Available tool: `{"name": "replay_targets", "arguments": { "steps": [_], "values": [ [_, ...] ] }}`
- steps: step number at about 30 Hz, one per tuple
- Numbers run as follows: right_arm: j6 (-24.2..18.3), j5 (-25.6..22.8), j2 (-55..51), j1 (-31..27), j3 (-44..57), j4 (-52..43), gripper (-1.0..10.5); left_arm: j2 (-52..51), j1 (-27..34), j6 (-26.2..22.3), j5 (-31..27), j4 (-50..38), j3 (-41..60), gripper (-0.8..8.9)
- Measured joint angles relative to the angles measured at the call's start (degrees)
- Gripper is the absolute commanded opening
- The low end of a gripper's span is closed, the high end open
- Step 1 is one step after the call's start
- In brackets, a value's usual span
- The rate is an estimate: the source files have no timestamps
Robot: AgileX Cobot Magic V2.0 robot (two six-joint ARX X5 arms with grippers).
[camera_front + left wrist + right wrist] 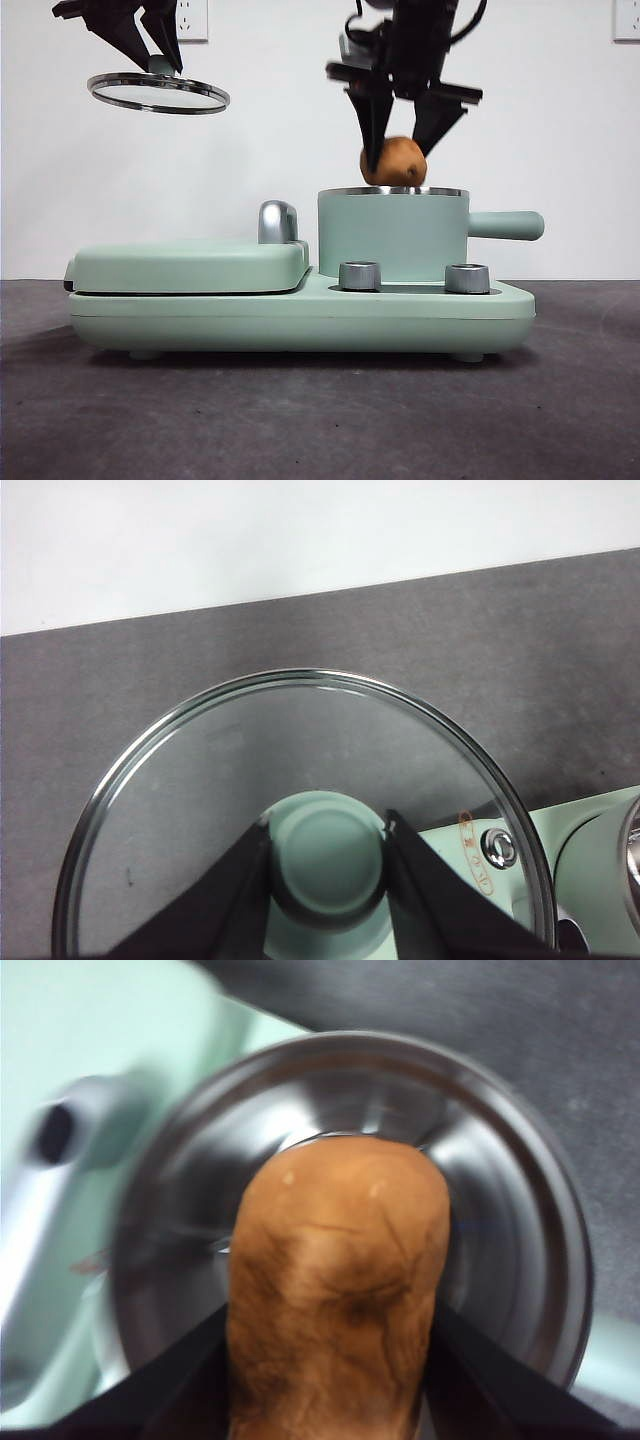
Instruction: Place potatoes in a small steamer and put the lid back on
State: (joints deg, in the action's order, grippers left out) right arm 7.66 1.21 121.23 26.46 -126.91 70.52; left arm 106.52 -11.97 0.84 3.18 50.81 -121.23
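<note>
While the left gripper [148,52] clamps the lid [158,93] knob aloft, the right gripper [400,135] holds the potato [394,162] just above the small steamer [392,233]; lowering and release come next.

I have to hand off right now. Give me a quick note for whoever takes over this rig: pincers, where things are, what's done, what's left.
Left pincer: shut on the lid's green knob, holding it in the air above the flat griddle, off to the side of the pot.
Right pincer: shut on the potato, just above the open steamer; the right wrist view shows it over the steel bowl.
Done: lid off, potato picked up and brought over the pot.
Left: lower and release the potato, withdraw, then set the lid on the steamer.
</note>
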Motion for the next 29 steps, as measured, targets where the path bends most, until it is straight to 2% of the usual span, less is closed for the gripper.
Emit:
{"name": "replay_targets", "arguments": {
  "steps": [18,29],
  "values": [
    [-1.31,0.22,5.88,-0.22,-0.04,0.85,1.9,0.00,-1.53,0.00,0.00,-0.44,0.00,0.09],
    [-1.42,0.24,5.90,-0.20,-0.35,0.96,3.7,0.00,-1.73,0.00,0.02,-0.42,0.00,0.09]
  ]
}}
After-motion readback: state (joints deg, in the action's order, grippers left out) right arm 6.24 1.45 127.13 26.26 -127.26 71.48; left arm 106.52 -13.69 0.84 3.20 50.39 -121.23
